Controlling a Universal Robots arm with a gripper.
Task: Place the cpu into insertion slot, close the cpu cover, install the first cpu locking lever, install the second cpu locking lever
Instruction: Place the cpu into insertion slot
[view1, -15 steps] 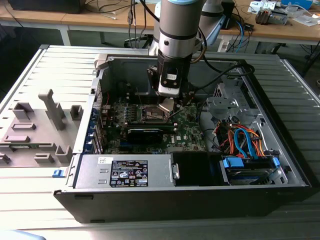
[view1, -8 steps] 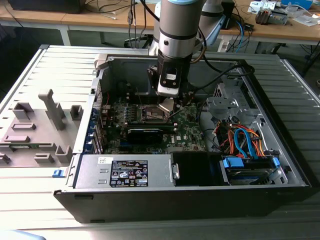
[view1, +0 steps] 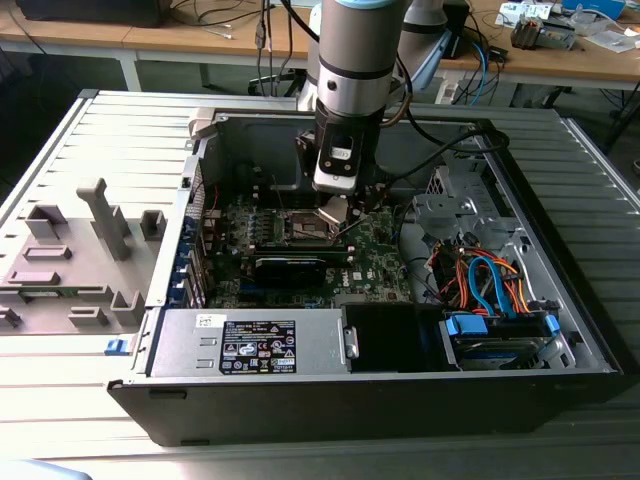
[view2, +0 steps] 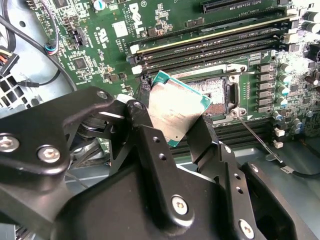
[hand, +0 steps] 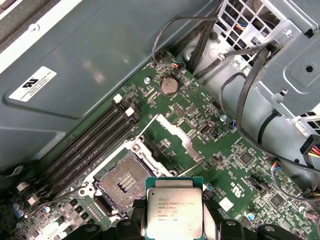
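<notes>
My gripper is shut on the cpu, a small square chip with a silver top and green rim. It hangs tilted just above the motherboard inside the open computer case. In both wrist views the black fingers clamp two opposite edges of the cpu. The insertion slot lies bare right beside the chip, its dark contact field showing. The cpu cover, a silvery frame, stands swung up at the slot's far side. A thin locking lever sticks out from the slot's corner, unlatched.
Long black memory slots flank the socket. Black cables run along the case wall and drive cage. In the exterior view a power supply and a drive bay with blue and orange cables fill the near side; a grey fixture sits outside the case.
</notes>
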